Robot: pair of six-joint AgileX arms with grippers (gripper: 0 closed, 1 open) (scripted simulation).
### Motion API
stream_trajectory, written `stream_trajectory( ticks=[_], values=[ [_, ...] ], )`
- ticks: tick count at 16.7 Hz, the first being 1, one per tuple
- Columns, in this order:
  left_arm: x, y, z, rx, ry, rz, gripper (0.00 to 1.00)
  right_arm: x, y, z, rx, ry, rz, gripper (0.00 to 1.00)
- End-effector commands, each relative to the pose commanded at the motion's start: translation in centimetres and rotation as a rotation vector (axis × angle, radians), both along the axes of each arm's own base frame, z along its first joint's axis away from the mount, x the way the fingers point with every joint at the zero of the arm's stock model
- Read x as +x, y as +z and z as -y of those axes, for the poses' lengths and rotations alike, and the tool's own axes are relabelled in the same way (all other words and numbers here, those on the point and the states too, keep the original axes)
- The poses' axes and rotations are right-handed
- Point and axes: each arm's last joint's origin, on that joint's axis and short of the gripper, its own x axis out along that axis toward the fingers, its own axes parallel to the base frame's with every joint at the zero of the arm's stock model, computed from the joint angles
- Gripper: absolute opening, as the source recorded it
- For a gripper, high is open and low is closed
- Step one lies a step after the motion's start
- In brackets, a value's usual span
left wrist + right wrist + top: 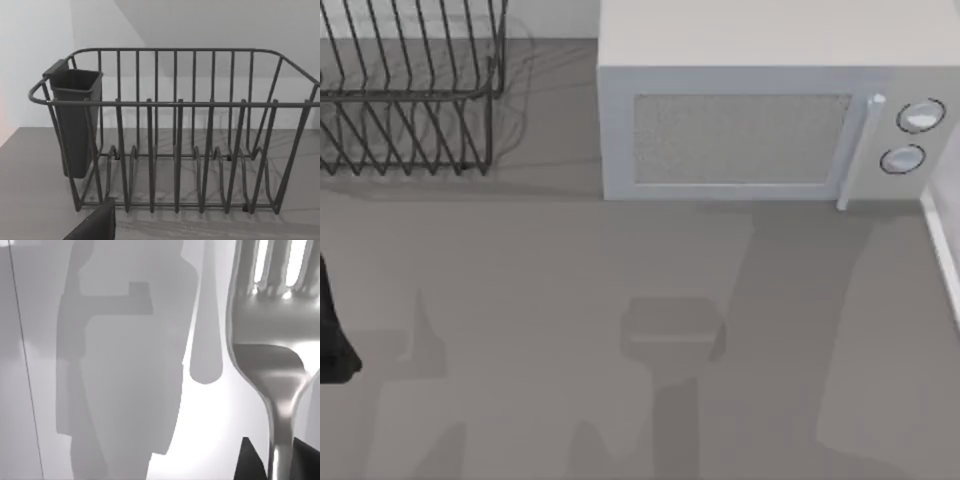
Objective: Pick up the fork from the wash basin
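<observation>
Pale surface behind; right tool (277,460) pinches the fork (272,340) by its narrow handle.

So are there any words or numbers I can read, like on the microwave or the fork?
None: no words, numbers or signs can be read.
microwave: two plain round knobs, no markings legible.
fork: bare shiny metal, held between the right claw fingers.
dish rack: bare wire, unlabelled dark cup.

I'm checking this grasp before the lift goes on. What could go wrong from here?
The right claw grips the fork low on its narrow handle, with the heavy tined head far out, so it may pivot or slip between the fingers. The fork is shiny, smooth metal, which likely gives little friction. The left arm sits at the table's left edge.
</observation>
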Motion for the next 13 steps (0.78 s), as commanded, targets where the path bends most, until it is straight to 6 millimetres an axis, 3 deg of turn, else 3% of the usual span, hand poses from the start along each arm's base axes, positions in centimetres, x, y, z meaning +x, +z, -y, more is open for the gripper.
stream_trajectory(
  ticks=[4, 8, 10, 13],
  values=[
    [0.0, 0.0, 0.0, 0.0, 0.0, 0.0, 1.0, -0.2, 0.2, -0.2, 0.003, 0.001, -0.008, 0.0],
    [0.0, 0.0, 0.0, 0.0, 0.0, 0.0, 1.0, -3.2, 3.1, -1.8, 0.021, 0.01, -0.066, 0.0],
    [0.0, 0.0, 0.0, 0.0, 0.0, 0.0, 1.0, -5.5, 5.0, -4.3, 0.028, 0.013, -0.101, 0.0],
    [0.0, 0.0, 0.0, 0.0, 0.0, 0.0, 1.0, -9.6, 7.2, -10.3, 0.023, 0.012, -0.135, 0.0]
  ],
)
